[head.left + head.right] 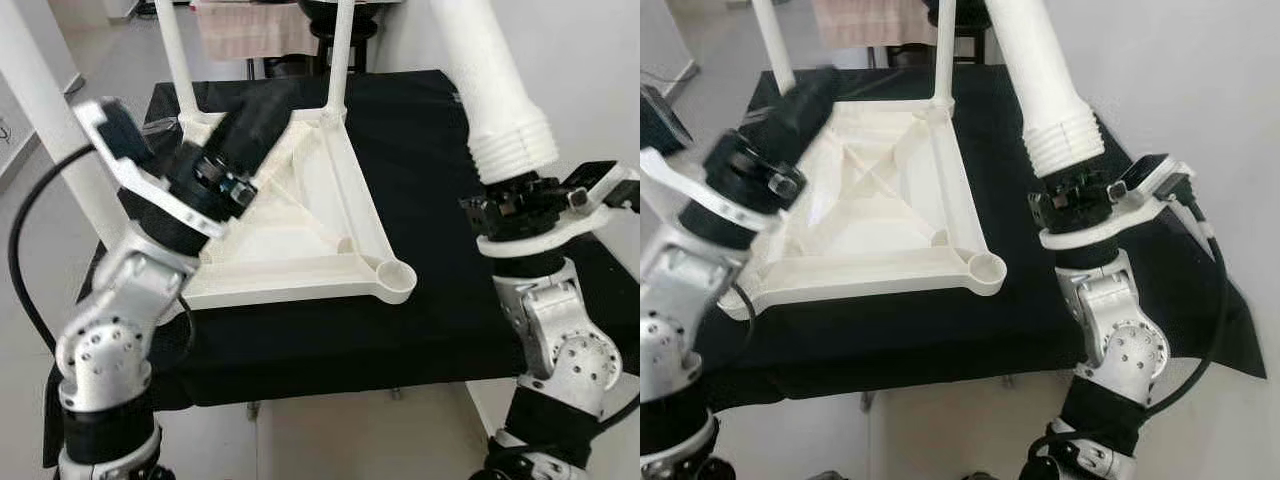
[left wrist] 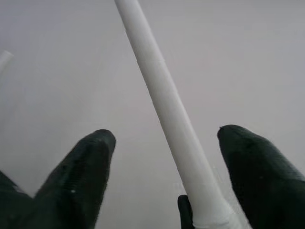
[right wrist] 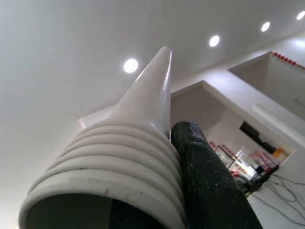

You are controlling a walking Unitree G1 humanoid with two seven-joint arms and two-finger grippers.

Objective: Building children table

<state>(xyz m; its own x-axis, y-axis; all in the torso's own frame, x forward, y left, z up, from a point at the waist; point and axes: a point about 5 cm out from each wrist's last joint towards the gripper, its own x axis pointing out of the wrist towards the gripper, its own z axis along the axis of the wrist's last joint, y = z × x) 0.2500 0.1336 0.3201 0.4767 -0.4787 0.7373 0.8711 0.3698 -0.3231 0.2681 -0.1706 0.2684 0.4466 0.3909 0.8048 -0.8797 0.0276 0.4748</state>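
A white children's table top (image 1: 300, 250) lies upside down on a black-covered table (image 1: 450, 310). Two white legs (image 1: 340, 50) (image 1: 175, 50) stand in its far corners. The near right corner socket (image 1: 397, 272) is empty. My left gripper (image 1: 265, 115) hovers open over the top's left part, pointing away; in its wrist view the leg (image 2: 167, 109) held by my right gripper shows between the spread fingers (image 2: 81, 176). My right gripper (image 1: 520, 205) is off the top's right side, shut on a thick white table leg (image 1: 495, 80) held upright, ribbed threaded end (image 3: 109, 162) at the fingers (image 3: 209, 181).
Another white leg (image 1: 45, 130) rises close by at the near left. A chair with a pale cloth (image 1: 250, 25) stands behind the table. The black cloth hangs over the near edge, with pale floor (image 1: 330, 440) below. A wall (image 1: 1200, 80) runs along the right.
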